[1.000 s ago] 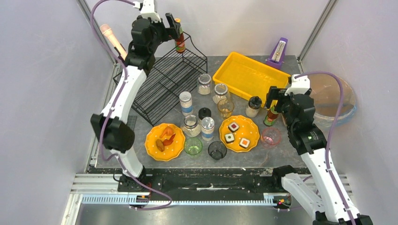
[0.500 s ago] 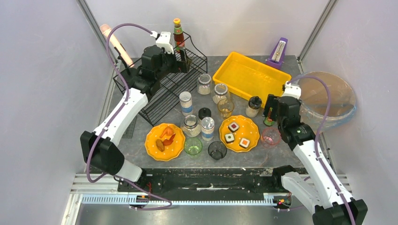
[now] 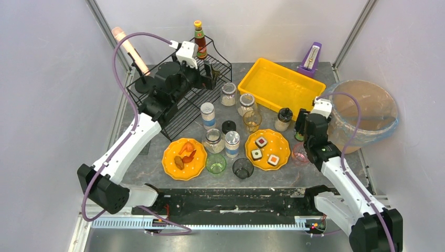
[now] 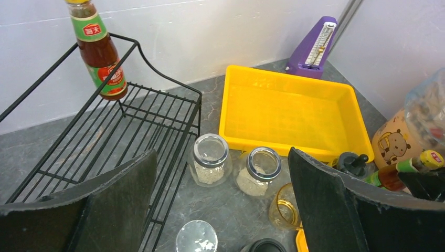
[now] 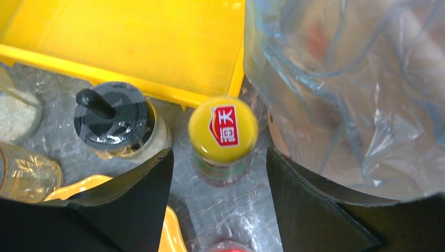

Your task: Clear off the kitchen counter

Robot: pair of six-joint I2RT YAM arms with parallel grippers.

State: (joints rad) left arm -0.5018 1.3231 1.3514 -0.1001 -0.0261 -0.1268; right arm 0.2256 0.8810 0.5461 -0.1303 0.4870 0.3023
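Grey stone-look surface point(image 3: 157, 170) fills the middle of my overhead view and carries nearly everything. Off its 3 o'clock edge stands a round tub point(image 3: 367, 105) lined with a clear plastic bag. A black wire rack point(image 3: 181, 107) sits at 10 o'clock on the surface, and a red sauce bottle point(image 3: 199, 39) stands upright on its far corner, toward 11 o'clock. A yellow plastic tray point(image 3: 273, 84) lies at 1 o'clock, with a purple metronome point(image 3: 313, 56) just beyond its far corner. Toward 6 o'clock are two yellow plates: the left plate point(image 3: 197, 168) bears orange food, and the right plate point(image 3: 281, 144) holds three square pieces. Jars and glasses cluster between and behind them.

My left hand point(image 4: 221, 157) hovers over the rack's 3 o'clock end, jaws wide apart with nothing between them. Past its fingers I see two metal-rimmed glass jars point(image 4: 210, 160) side by side, with an amber glass point(image 4: 283, 207) at their 4 o'clock.

My right hand point(image 5: 218, 152) is at 3 o'clock, between the tub and the right plate, lowered around a yellow-capped bottle point(image 5: 223, 126). Its fingers stand apart, one on each side of the cap, with a gap showing on both sides. A black-lidded jar point(image 5: 113, 121) stands just beside the bottle at its 9 o'clock.
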